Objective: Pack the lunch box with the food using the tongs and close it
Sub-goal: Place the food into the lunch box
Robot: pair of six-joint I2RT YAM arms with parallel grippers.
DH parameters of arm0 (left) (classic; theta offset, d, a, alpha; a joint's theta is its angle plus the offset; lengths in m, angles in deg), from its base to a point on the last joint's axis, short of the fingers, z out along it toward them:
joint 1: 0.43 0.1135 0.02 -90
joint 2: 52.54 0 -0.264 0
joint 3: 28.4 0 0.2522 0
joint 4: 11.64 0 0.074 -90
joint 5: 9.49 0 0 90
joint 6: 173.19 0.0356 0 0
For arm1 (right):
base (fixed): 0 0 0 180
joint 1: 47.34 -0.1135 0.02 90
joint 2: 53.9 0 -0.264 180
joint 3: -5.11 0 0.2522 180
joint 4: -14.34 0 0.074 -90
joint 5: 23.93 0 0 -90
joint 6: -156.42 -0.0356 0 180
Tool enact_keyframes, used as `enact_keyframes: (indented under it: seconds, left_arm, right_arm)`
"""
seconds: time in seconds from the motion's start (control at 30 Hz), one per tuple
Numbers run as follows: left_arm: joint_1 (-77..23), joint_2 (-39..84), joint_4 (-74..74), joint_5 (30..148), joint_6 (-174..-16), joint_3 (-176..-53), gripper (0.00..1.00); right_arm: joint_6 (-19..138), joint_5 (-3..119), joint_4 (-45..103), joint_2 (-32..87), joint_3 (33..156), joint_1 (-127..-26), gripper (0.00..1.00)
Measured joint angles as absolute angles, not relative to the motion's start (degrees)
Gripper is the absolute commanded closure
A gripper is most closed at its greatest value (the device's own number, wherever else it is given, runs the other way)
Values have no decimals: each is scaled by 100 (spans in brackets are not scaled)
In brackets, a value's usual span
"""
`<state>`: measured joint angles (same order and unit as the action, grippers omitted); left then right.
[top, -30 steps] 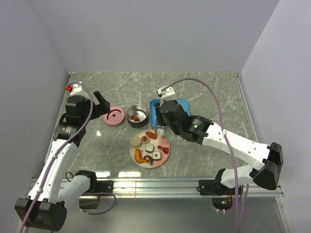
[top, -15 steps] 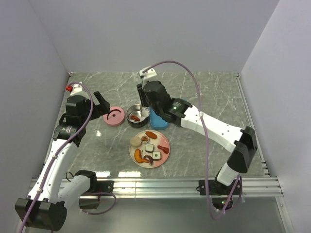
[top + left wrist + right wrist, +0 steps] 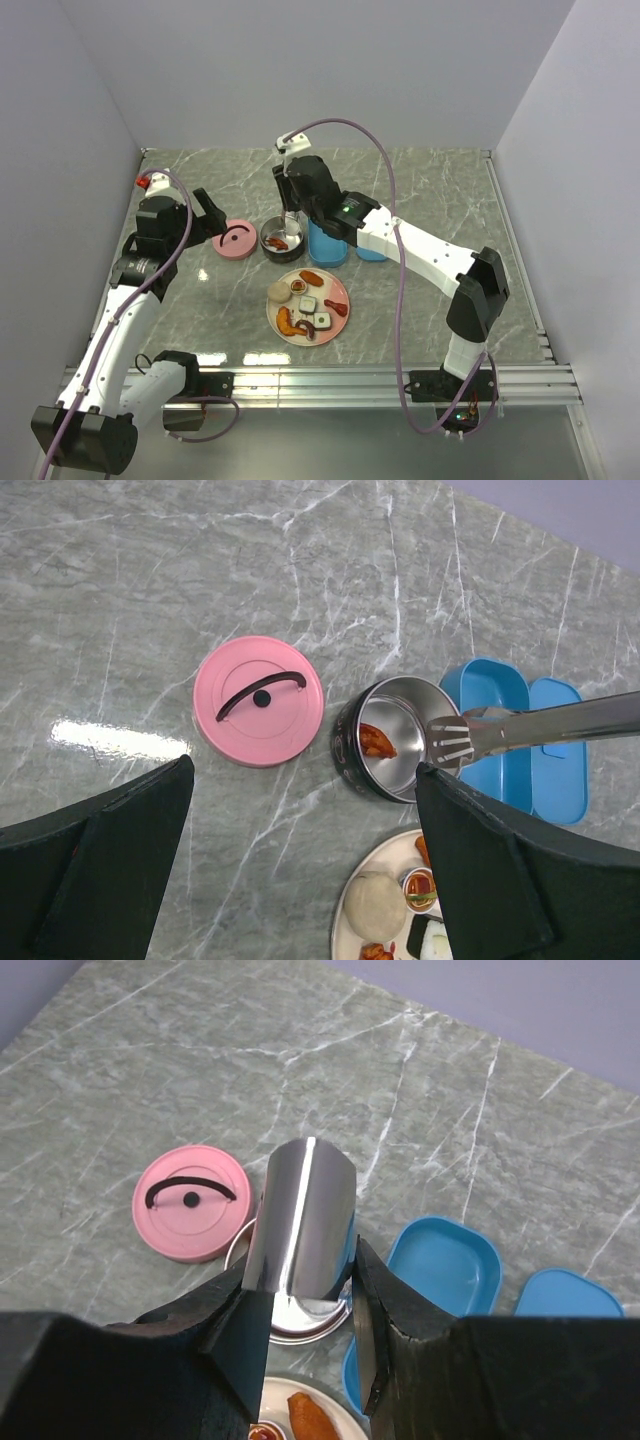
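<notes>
Left wrist view: tongs run off right edge; handle end not seen. Nothing betw. tips. Lunch box crossed by tongs, lower part behind a finger of left gripper; both fingers cut by frame. Plate cut at bottom edge, food on it only partly seen.

Right wrist view: tongs end-on, tips hidden. Steel pot mostly covered, interior partly visible. Right gripper body fills bottom, masking most of plate.

Top view: lunch box partly under right arm. Tongs reach into pot; orange-red food in it.
</notes>
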<state>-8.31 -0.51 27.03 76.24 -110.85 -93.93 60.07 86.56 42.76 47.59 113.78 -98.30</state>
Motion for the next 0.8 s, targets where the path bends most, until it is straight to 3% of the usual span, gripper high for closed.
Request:
enact_keyframes:
  seconds: [0.33, 0.8]
  left_arm:
    - [-831, -43, 2705, 7615, -11085, -9393, 1]
    - [-831, -71, 2729, 7611, -11092, -9393, 1]
  right_arm:
    - [5996, 8479, 4166, 4759, 11378, -9793, 48]
    - [5994, 8396, 4035, 4468, 11017, -9791, 50]
